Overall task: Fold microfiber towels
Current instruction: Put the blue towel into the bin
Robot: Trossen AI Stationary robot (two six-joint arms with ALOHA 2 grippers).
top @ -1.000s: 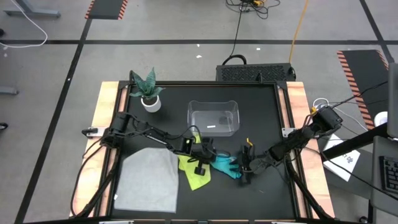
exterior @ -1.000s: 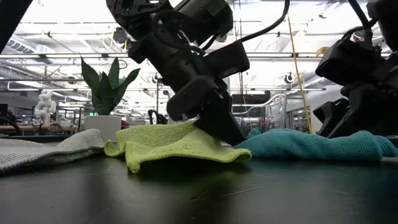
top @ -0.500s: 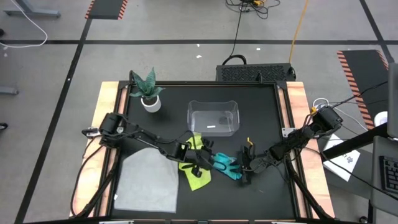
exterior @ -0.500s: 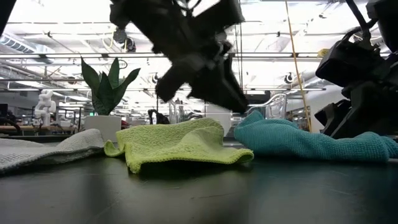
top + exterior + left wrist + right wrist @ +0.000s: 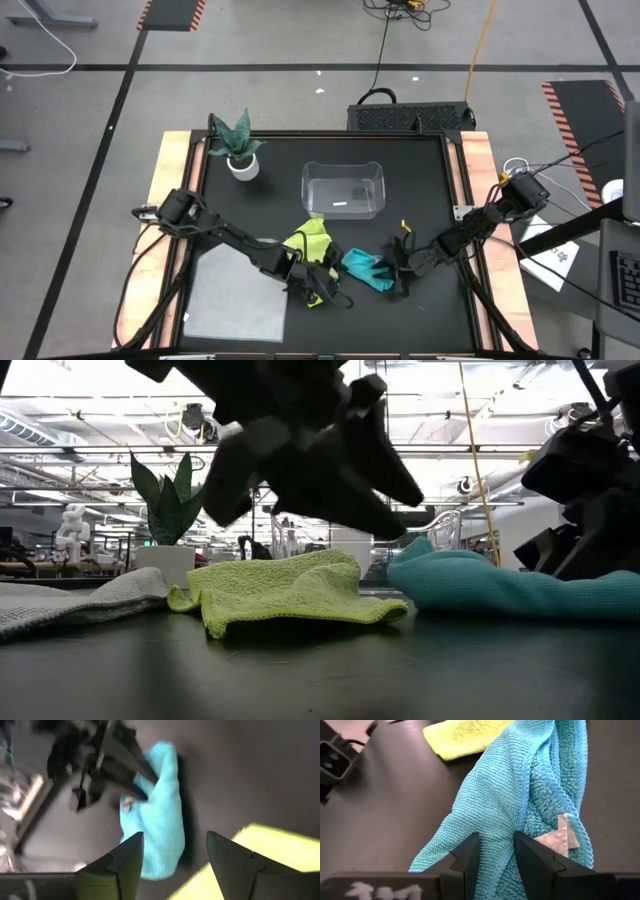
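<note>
**Left gripper open over the yellow-green towel, right gripper pinching the teal one**

Left gripper (image 5: 318,283) hangs with its fingers spread and empty over the near end of the yellow-green towel (image 5: 309,248), which lies bunched at the middle of the black table (image 5: 420,180), its long axis running away from the gripper toward the clear plastic bin (image 5: 344,190). In the low view that towel rests free on the tabletop with the gripper above it, not touching. Just beside it, toward the right arm, lies the teal towel (image 5: 366,268), rumpled, its far end clamped between the fingers of the right gripper (image 5: 495,851). The left arm looks the nearer one for the yellow-green towel. The light grey towel (image 5: 232,290) lies flat under the left arm. A potted plant (image 5: 238,146) stands at the far corner, well apart.
</note>
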